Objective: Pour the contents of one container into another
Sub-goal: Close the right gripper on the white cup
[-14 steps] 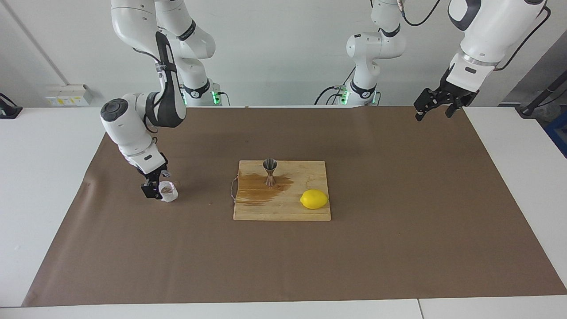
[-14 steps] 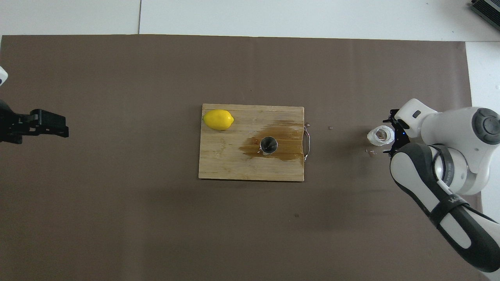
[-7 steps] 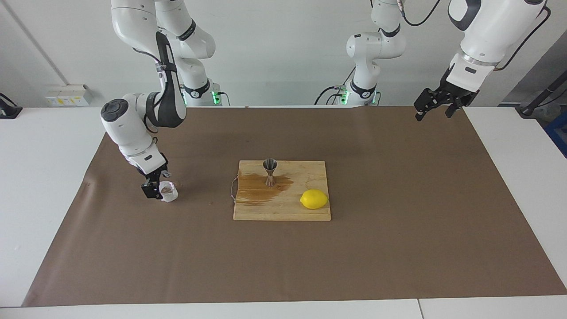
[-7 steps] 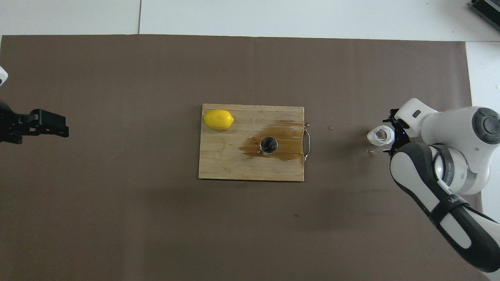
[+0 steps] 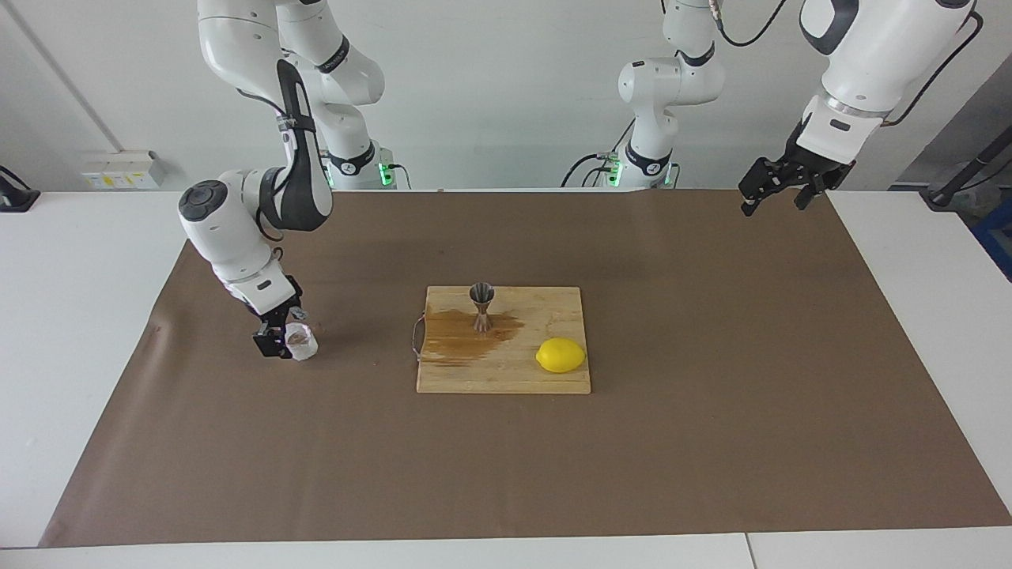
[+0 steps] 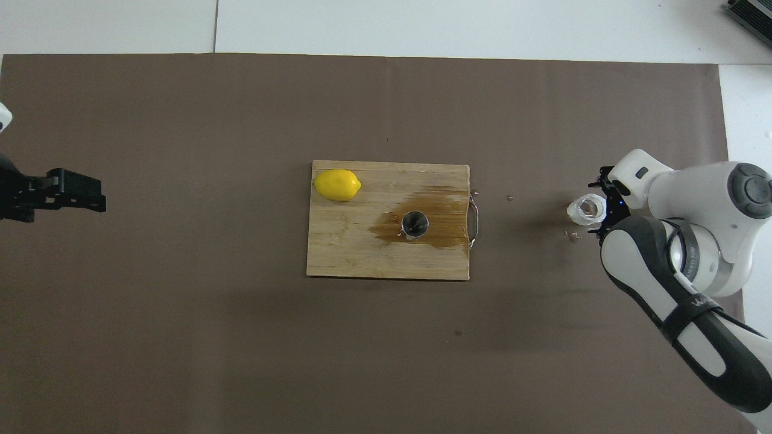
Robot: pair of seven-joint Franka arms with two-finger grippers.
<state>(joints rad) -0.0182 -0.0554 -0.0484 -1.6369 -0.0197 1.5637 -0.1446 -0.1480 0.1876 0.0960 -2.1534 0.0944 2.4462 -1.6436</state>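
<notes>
Now the right claw (image 5: 286,338) sits spread around the cup (image 5: 301,342), well apart from the jigger (image 5: 481,307); squeeze softly. Left claw (image 5: 779,188) waits, spread.

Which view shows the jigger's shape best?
The facing view: the jigger stands upright on the cutting board, showing its hourglass profile and narrow waist. The overhead view shows only its round open mouth amid the brown spill.

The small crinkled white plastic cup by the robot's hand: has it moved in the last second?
Barely. The small crinkled white plastic cup sits on the brown paper at about the same spacing from the wooden cutting board, with the right gripper around it.
</notes>
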